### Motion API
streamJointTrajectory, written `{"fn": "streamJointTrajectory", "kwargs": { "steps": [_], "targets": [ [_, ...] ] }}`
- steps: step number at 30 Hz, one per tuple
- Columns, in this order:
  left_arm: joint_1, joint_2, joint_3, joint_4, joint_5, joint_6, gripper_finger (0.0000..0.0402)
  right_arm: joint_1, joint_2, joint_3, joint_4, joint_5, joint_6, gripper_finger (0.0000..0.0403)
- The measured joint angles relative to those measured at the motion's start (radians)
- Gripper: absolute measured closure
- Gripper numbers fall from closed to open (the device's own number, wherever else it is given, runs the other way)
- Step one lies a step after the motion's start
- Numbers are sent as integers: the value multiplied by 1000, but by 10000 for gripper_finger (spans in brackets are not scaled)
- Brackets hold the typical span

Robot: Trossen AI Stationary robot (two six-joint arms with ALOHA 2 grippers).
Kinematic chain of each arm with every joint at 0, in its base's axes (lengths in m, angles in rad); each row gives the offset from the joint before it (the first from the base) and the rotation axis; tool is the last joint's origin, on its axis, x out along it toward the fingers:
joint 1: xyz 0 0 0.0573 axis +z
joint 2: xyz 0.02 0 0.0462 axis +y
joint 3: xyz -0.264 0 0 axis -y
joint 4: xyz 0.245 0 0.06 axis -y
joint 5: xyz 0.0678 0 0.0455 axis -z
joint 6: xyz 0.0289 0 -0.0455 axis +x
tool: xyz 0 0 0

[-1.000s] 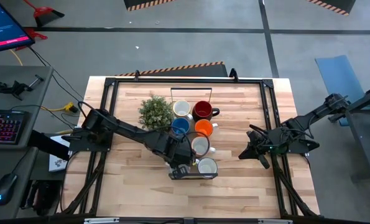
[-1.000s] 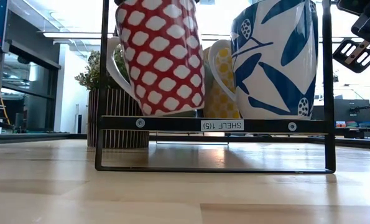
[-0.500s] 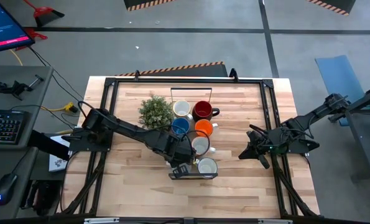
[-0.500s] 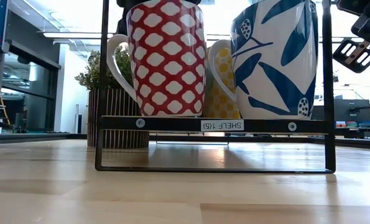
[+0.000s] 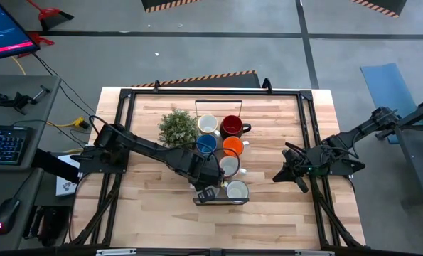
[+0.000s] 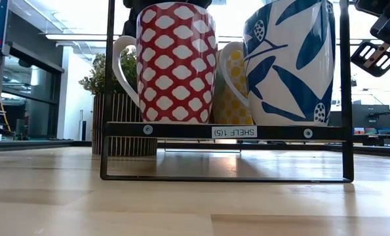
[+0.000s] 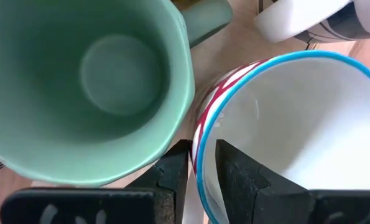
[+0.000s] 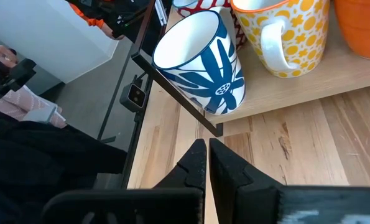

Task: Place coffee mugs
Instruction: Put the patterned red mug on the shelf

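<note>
With its jaws part open around the rim of the red-patterned mug (image 6: 176,62) now seated on the black shelf (image 6: 224,131), the left gripper (image 7: 200,171) should finish opening gently and lift straight up, clear of the teal mug (image 7: 85,87), while the right gripper (image 8: 206,163), its jaws nearly together, waits aside.

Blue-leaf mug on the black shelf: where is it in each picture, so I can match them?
High view: blue-leaf mug, at the lower right corner of the black shelf.
Low view: right side, beside the red-patterned mug.
Left wrist view: upper right edge, partly in it; the left gripper has its jaws part open around the red-patterned mug's rim.
Right wrist view: upper middle, on the shelf.
Shared landmark: the black shelf's front rail.
</note>
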Motion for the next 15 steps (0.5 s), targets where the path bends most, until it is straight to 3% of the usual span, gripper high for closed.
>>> {"fn": "streamJointTrajectory", "kwargs": {
  "steps": [15],
  "targets": [
    [30,-2,80,-44,0,44,329,0,0,0,0,0,-1,402]
  ]
}}
